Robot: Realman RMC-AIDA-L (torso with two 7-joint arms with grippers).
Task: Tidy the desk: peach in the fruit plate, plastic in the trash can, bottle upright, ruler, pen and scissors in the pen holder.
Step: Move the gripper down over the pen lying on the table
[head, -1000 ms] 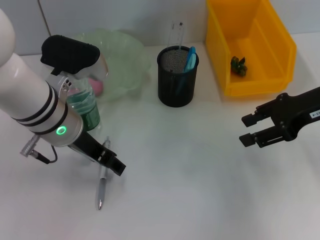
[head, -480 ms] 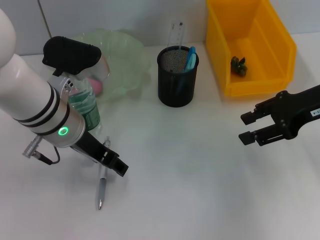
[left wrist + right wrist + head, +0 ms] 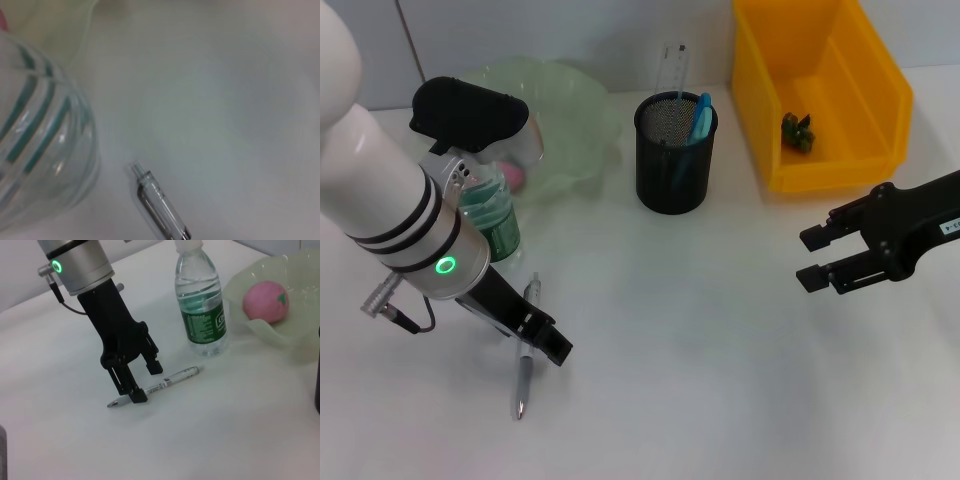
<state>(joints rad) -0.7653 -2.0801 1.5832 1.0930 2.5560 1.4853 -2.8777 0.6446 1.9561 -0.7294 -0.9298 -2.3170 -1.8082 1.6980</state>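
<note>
A silver pen [image 3: 524, 352] lies on the white desk at the front left. My left gripper [image 3: 542, 336] is down over its middle. In the right wrist view its open fingers [image 3: 135, 393] stand one on each side of the pen [image 3: 170, 380]. The pen's end shows in the left wrist view [image 3: 159, 204]. The water bottle [image 3: 490, 220] stands upright just behind, also in the right wrist view [image 3: 202, 310]. The pink peach [image 3: 266, 301] lies in the green fruit plate [image 3: 570, 110]. My right gripper [image 3: 810, 260] hovers open and empty at the right.
A black mesh pen holder [image 3: 674, 160] at the back middle holds a clear ruler [image 3: 674, 66] and blue-handled scissors [image 3: 700, 118]. A yellow bin [image 3: 840, 165] at the back right holds a small dark green piece [image 3: 797, 131].
My left gripper has shifted slightly down and forward over the pen. The right arm has hardly moved.
</note>
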